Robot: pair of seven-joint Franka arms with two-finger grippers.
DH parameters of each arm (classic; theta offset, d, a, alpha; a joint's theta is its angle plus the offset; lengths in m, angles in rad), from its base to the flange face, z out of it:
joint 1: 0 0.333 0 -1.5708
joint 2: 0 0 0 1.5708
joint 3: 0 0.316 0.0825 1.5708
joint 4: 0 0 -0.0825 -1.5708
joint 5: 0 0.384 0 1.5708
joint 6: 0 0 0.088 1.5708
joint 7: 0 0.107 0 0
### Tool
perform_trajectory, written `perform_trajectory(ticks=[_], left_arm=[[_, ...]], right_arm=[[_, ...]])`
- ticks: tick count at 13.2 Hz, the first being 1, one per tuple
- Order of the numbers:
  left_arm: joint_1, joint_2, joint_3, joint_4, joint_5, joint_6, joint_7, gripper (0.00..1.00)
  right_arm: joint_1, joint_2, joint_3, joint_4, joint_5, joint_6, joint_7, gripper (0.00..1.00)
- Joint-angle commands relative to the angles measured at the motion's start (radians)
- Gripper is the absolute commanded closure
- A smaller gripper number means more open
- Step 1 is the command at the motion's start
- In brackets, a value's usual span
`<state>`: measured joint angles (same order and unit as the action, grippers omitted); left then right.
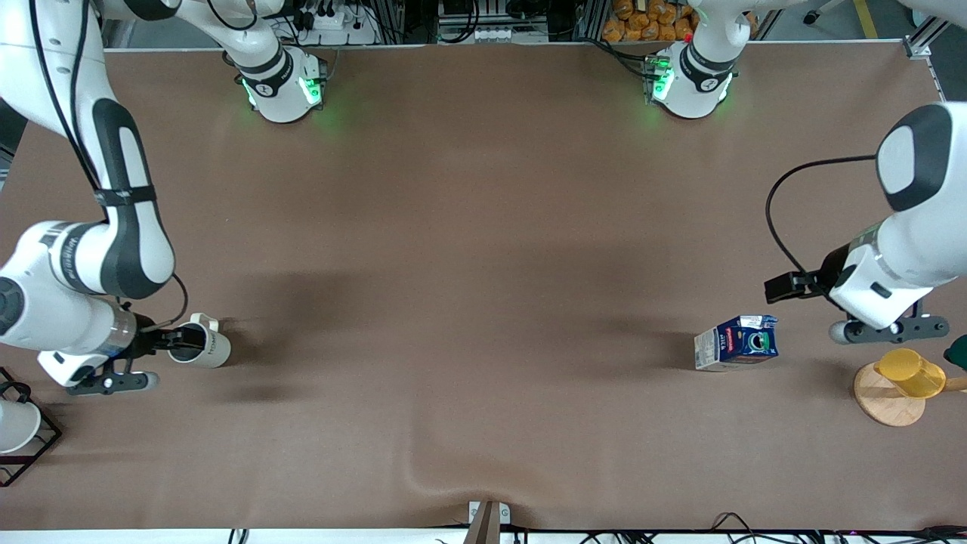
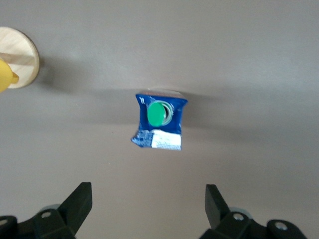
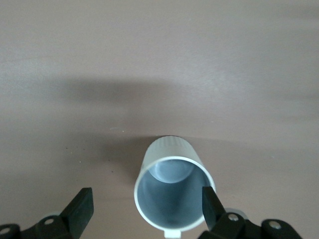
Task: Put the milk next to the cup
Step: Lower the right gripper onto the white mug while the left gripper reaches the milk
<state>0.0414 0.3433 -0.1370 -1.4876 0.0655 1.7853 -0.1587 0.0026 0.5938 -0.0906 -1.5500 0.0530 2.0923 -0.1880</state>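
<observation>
Left wrist view shows the left claw (image 2: 148, 206) spread wide with nothing between its dark fingers (image 2: 79, 199), hanging above bare brown worktop (image 2: 259, 64) just short of the milk (image 2: 159, 121). The milk stands upright and apart from the fingers, its round green cap facing up and its pale printed panel turned toward the claw. In the front view the left claw (image 1: 888, 329) is high over the left arm's end of the worktop (image 1: 483, 227), between the milk (image 1: 736, 342) and a wooden mug stand with a round base. A yellow cup (image 1: 910, 372) hangs on that stand.

The right claw (image 3: 147, 206) is also spread, its fingers (image 3: 82, 205) on either side of the cup (image 3: 172, 191) near its rim; one finger looks to be above the cup's rim, the other clearly apart from it. The cup's grey inside is visible. In the front view the right claw (image 1: 155, 341) is at the cup (image 1: 200, 341), which is upright with its mouth facing up, at the right arm's end of the worktop. Cup and milk are well apart, with open worktop between them. A white cup in a black wire frame (image 1: 19, 427) stands nearer the front camera than the right claw, at the worktop's edge.
</observation>
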Motion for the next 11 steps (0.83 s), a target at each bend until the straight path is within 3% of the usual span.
perform_trajectory(ticks=[1,3,6,8,11], left_arm=[[-0.002,0.077,0.001,0.015,0.043,0.080,0.005,0.00],[0.000,0.118,-0.001,0.017,0.031,0.123,-0.001,0.00],[-0.009,0.141,-0.001,0.015,0.039,0.143,-0.002,0.00],[-0.009,0.154,-0.001,0.013,0.040,0.143,0.002,0.00],[-0.009,0.178,-0.001,0.015,0.040,0.143,0.001,0.00]], right_arm=[[0.005,0.063,-0.001,0.016,0.015,0.037,0.008,0.21],[0.007,0.063,0.000,0.013,0.015,0.025,0.030,0.37],[0.008,0.063,0.000,-0.001,0.013,0.025,0.032,0.70],[0.007,0.060,0.000,-0.012,0.013,0.022,0.027,1.00],[0.025,0.055,0.000,-0.005,0.002,0.017,0.021,1.00]])
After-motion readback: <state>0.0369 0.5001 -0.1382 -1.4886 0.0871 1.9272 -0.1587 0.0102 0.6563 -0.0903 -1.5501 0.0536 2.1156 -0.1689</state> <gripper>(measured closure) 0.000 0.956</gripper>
